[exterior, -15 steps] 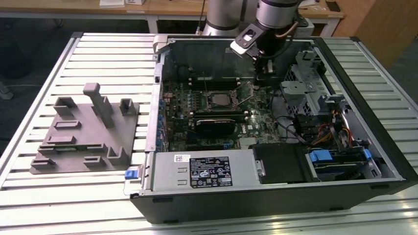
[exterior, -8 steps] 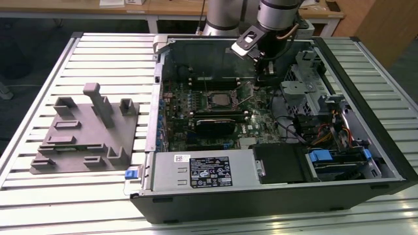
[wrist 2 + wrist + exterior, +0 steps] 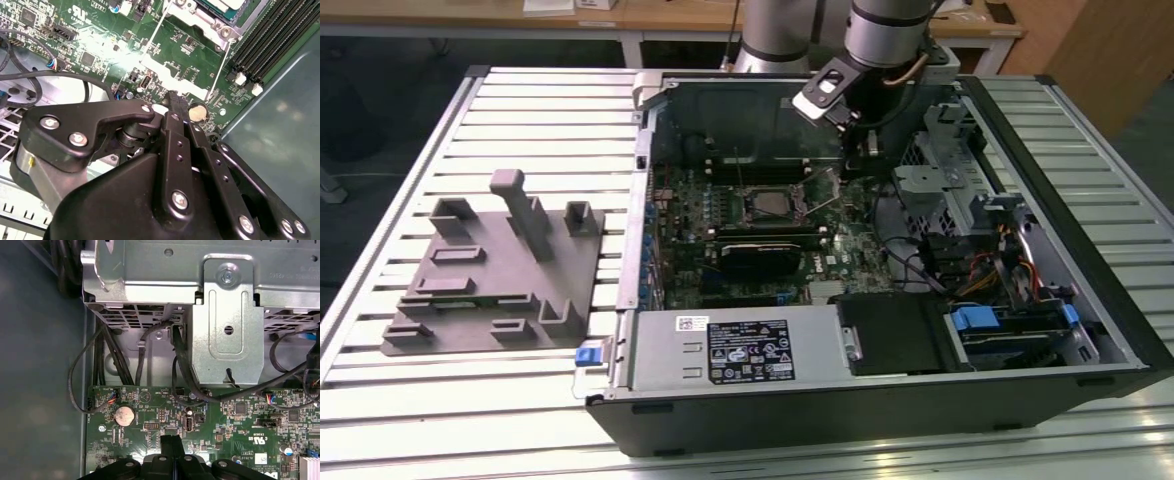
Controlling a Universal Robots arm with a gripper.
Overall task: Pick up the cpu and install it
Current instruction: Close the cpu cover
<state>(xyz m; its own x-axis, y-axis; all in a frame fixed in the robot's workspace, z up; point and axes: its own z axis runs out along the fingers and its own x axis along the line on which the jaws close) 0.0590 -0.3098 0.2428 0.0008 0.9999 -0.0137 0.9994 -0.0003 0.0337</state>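
Note:
The cpu (image 3: 769, 206) is a pale silver square lying flat in the socket in the middle of the green motherboard (image 3: 854, 250); its edge also shows in the second wrist view as the cpu (image 3: 220, 5) inside the metal socket frame. My gripper (image 3: 859, 163) hangs inside the open computer case (image 3: 881, 420), to the exterior view's right of the socket and a little behind it. In both wrist views the gripper (image 3: 173, 98) (image 3: 170, 441) has its black fingers pressed together with nothing between them, just above the board near a coin battery (image 3: 124, 415). A thin wire lever (image 3: 155, 35) runs beside the socket.
A grey plastic tray (image 3: 500, 275) with upright blocks lies on the slatted table at the exterior view's left. Inside the case are a black expansion card (image 3: 761, 255), a metal drive cage (image 3: 225, 300), black cables (image 3: 107, 352), memory slots (image 3: 270, 42) and a power supply (image 3: 734, 345).

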